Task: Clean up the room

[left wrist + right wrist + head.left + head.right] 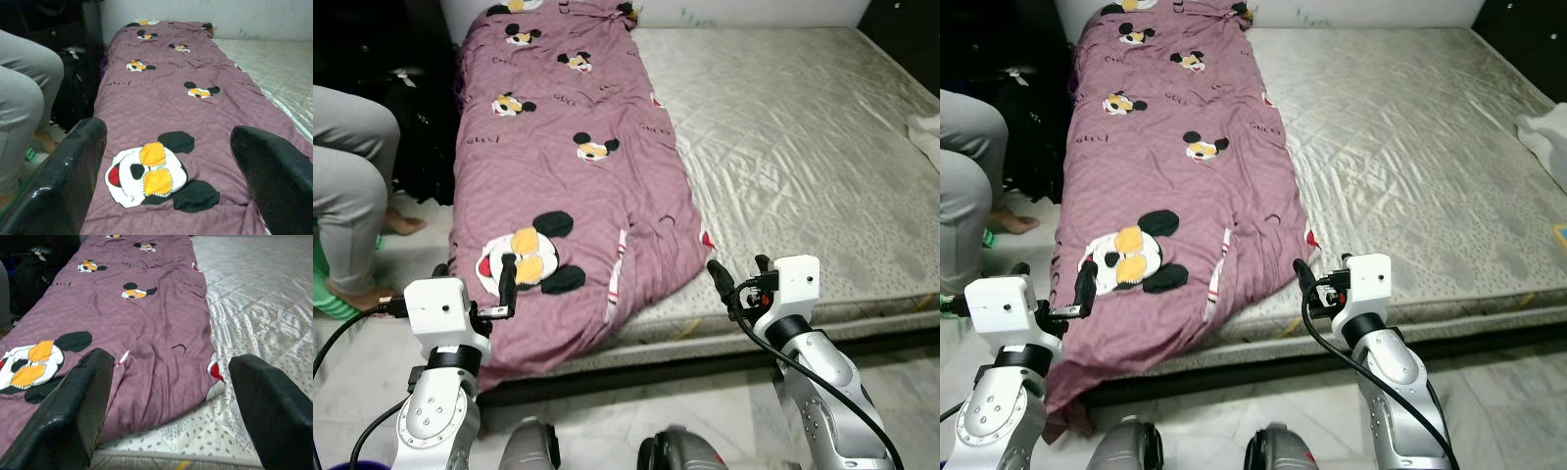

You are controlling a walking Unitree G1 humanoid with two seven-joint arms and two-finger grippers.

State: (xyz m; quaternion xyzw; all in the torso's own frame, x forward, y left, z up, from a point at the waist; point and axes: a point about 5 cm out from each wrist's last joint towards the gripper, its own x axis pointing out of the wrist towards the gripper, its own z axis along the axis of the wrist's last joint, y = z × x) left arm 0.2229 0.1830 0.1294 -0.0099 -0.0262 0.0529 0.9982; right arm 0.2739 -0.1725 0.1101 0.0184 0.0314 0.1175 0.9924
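A purple blanket (563, 147) printed with cartoon mice lies lengthwise along the left side of a bare grey mattress (803, 137). Its near end drapes over the mattress's front edge. My left gripper (475, 274) is open just before that draped end, level with the big mouse face (146, 174). My right gripper (741, 272) is open too, hovering at the mattress's front edge beside the blanket's right corner (210, 377). Neither holds anything. In the wrist views the left fingers (63, 181) and the right fingers (73, 406) stand wide apart.
A person in grey trousers (352, 186) sits at the left, bare feet (357, 292) on the tiled floor beside a green object (325, 284). A black bag (421, 127) stands between the person and the bed. A white cloth (928, 132) lies at the mattress's right edge.
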